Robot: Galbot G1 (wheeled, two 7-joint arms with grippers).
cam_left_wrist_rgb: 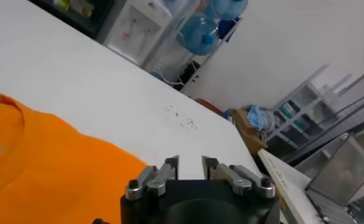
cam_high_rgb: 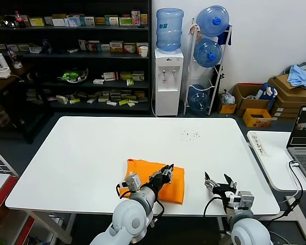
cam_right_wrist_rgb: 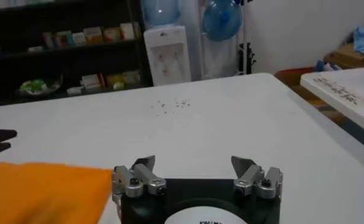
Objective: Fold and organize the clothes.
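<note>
The orange T-shirt (cam_high_rgb: 158, 185) lies folded into a compact block near the table's front edge, around the middle. It also shows in the left wrist view (cam_left_wrist_rgb: 42, 164) and the right wrist view (cam_right_wrist_rgb: 42, 190). My left gripper (cam_high_rgb: 166, 172) is low over the shirt's right part, fingers slightly apart and empty; in its own view (cam_left_wrist_rgb: 190, 162) bare white table shows between them. My right gripper (cam_high_rgb: 219, 182) is to the right of the shirt, above bare table, wide open and empty (cam_right_wrist_rgb: 194, 162).
The white table (cam_high_rgb: 92, 153) has small dark specks (cam_high_rgb: 191, 135) at the back right. A side table with a laptop (cam_high_rgb: 303, 138) stands at the right. Shelves, a water dispenser (cam_high_rgb: 168, 76) and boxes stand beyond the table.
</note>
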